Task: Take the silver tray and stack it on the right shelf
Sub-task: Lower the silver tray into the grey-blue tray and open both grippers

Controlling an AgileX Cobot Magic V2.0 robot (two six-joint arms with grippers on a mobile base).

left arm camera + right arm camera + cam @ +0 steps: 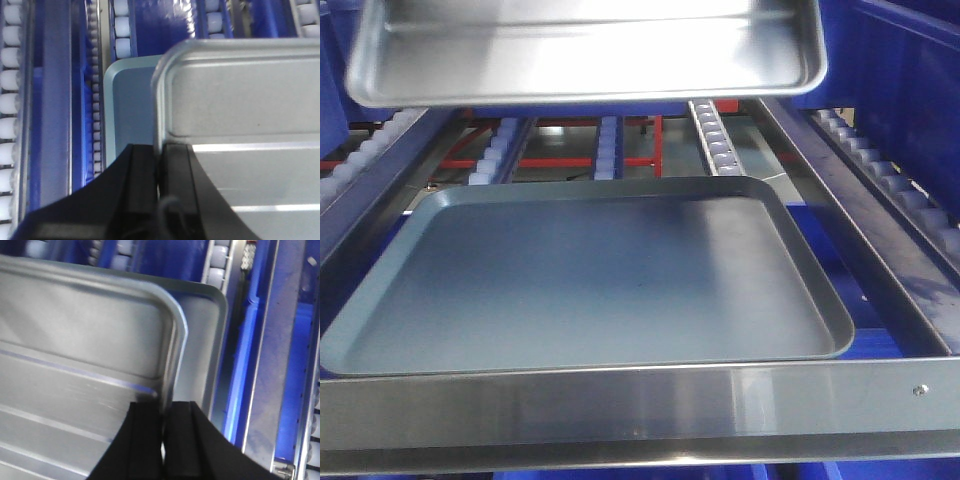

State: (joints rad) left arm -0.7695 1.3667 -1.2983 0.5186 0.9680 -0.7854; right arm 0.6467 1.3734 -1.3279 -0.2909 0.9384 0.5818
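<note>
One silver tray (pixel 580 50) hangs above the far end of the single grey-green tray (pixel 590 290), which lies flat on the middle shelf (pixel 620 400) behind its front bar. The two trays seem apart. The left gripper (pixel 160 156) and right gripper (pixel 164 412) each pinch the silver tray's rim, jaws nearly closed. A blue wall (pixel 910 90) stands right of the grey-green tray.

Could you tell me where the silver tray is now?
Top of the front view: the shiny silver metal tray hangs over the grey-green flat tray on the roller rack.
</note>
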